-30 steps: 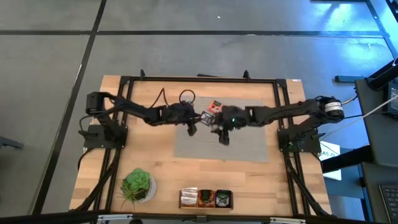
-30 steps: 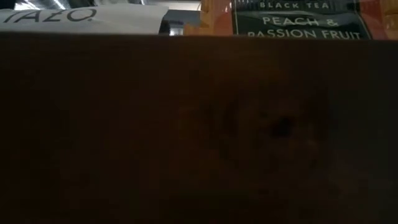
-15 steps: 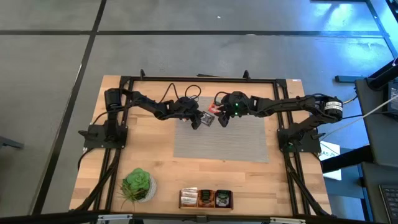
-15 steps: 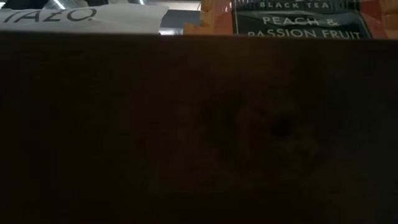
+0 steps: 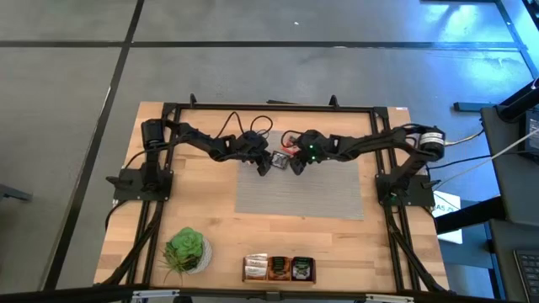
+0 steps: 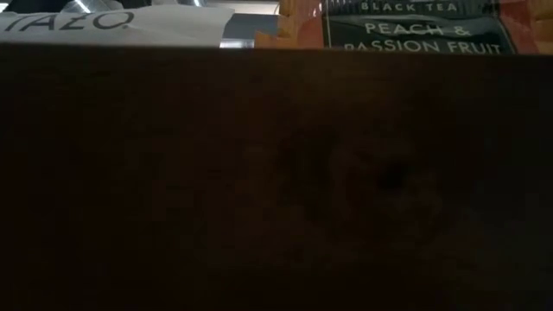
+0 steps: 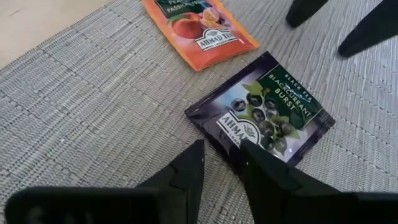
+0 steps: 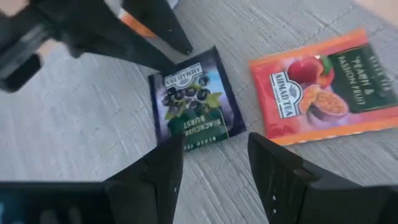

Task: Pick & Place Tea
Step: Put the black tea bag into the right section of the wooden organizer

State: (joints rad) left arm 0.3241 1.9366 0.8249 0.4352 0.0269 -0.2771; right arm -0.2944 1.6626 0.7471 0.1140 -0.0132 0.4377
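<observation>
You have the black sachet (image 7: 264,114) flat on the grey mat (image 7: 93,99), lying between both grippers. Left gripper (image 7: 221,163) and right gripper (image 8: 214,155) both stand released, empty, tips just beside opposite edges. The orange sachet (image 8: 317,84) lies alongside.

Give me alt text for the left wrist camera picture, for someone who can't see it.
A dark blackcurrant sachet lies flat on a grey woven mat, just ahead of the open left gripper. An orange peach sachet lies beyond it, and the right gripper's fingertips show at the far corner.
</observation>
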